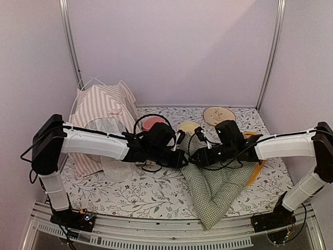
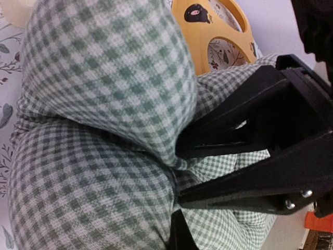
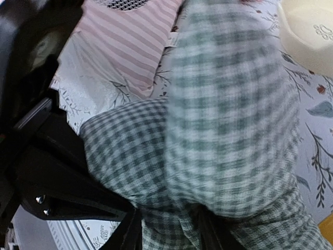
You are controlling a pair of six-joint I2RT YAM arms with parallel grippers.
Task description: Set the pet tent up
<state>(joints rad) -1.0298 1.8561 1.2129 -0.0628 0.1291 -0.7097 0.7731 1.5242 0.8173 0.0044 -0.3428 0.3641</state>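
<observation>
Pink-striped pet tent (image 1: 104, 101) lies behind my left arm (image 1: 93, 143) (the nearer); left fingers (image 2: 250, 104) pinch the checked cushion (image 2: 104, 78); right fingers (image 3: 73, 187): cannot tell.

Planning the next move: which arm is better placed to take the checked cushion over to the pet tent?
Left, probably. The left end effector is clamped on the green-checked cushion, and the pet tent sits on its side; the right arm would have to reach across.

Left tool (image 1: 181, 158) clamped tight — right tool (image 1: 192, 159) partly open; both stretched inward, tips nearly touching.
</observation>
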